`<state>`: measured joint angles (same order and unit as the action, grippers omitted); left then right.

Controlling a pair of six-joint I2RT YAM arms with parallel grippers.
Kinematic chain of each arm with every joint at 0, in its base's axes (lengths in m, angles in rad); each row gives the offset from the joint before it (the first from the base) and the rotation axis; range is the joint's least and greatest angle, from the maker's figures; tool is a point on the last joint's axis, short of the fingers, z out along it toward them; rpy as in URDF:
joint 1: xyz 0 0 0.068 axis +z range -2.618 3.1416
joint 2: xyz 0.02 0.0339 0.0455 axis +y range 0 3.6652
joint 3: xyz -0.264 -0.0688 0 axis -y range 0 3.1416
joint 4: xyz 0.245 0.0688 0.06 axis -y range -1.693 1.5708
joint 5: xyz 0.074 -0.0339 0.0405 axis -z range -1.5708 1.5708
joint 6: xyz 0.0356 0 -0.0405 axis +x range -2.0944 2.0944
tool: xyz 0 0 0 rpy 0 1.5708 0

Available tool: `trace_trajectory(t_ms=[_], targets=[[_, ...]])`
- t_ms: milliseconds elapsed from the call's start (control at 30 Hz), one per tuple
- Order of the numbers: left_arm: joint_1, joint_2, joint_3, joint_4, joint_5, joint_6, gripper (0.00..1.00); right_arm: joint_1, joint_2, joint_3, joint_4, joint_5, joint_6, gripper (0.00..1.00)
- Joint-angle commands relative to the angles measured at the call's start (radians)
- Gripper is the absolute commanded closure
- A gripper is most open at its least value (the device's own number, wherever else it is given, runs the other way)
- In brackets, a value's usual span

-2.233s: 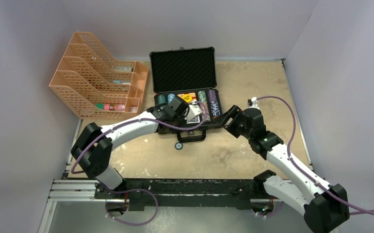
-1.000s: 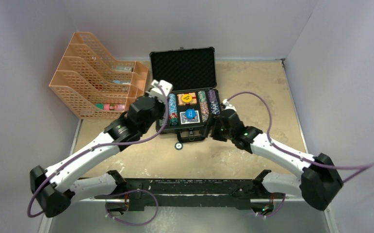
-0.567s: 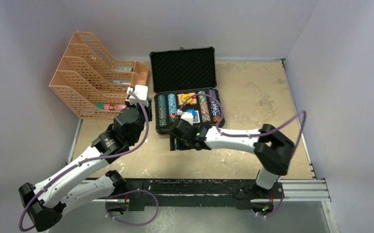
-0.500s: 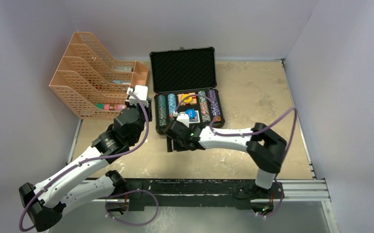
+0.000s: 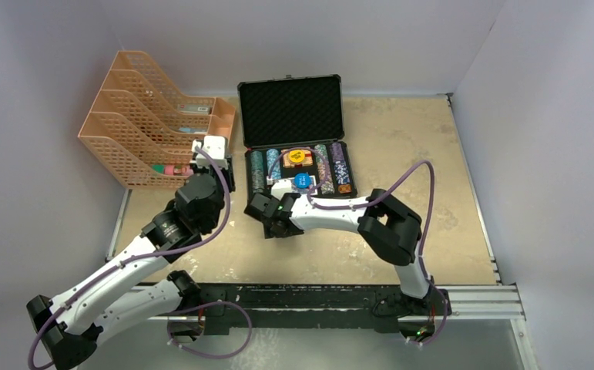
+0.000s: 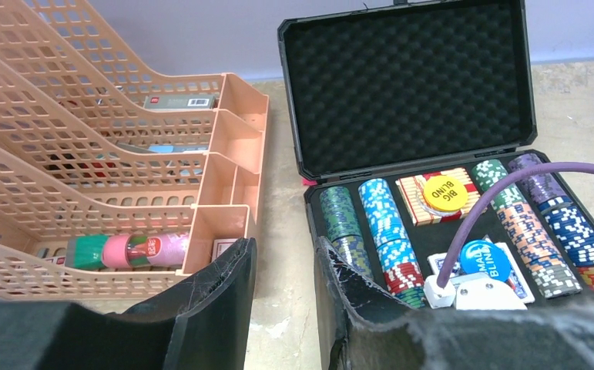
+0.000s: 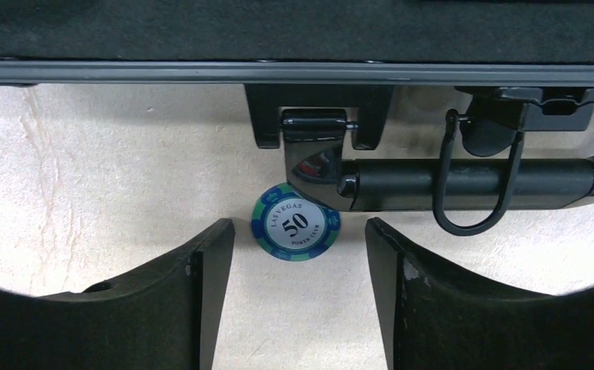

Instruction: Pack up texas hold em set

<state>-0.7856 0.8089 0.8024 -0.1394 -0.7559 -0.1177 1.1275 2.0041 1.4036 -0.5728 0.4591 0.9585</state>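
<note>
The black case (image 5: pixel 290 112) lies open, lid up. Rows of multicoloured chips (image 6: pixel 386 239) fill its base, beside a blue-white card deck (image 6: pixel 515 271) under a blue button. One loose blue-green "50" chip (image 7: pixel 295 221) lies on the table against the case's handle (image 7: pixel 471 183), its top edge tucked under the handle's end. My right gripper (image 7: pixel 300 239) is open just above it, one finger each side; it hides the chip in the top view (image 5: pixel 272 225). My left gripper (image 6: pixel 282 266) is open and empty between case and organiser, also seen from above (image 5: pixel 224 179).
An orange mesh file organiser (image 5: pixel 151 123) stands at the back left, holding a pink tube (image 6: pixel 128 250) and small boxes. The case's front wall (image 7: pixel 278 31) is right behind the loose chip. My right arm's purple cable (image 6: pixel 501 189) arcs over the chips.
My right arm swung left along the front of the case and came down over the loose chip. My left arm drew back from the case toward the organiser.
</note>
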Motion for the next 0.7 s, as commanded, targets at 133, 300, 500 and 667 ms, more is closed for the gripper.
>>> trace_trajectory(t_ms=[133, 300, 500, 667], targets=[[0.004, -0.006, -0.012, 0.027, -0.02, 0.014, 0.67, 0.003, 0.051, 0.017, -0.008, 0.01, -0.035, 0.44], [0.003, 0.006, -0.011, 0.021, -0.011, 0.013, 0.67, 0.003, -0.003, -0.041, 0.025, -0.036, -0.079, 0.52], [0.004, 0.019, -0.008, 0.01, 0.005, 0.024, 0.67, 0.003, -0.071, -0.128, 0.011, -0.092, -0.123, 0.58], [0.005, 0.023, -0.008, 0.003, 0.008, 0.028, 0.67, 0.005, -0.128, -0.195, -0.017, -0.142, -0.143, 0.59]])
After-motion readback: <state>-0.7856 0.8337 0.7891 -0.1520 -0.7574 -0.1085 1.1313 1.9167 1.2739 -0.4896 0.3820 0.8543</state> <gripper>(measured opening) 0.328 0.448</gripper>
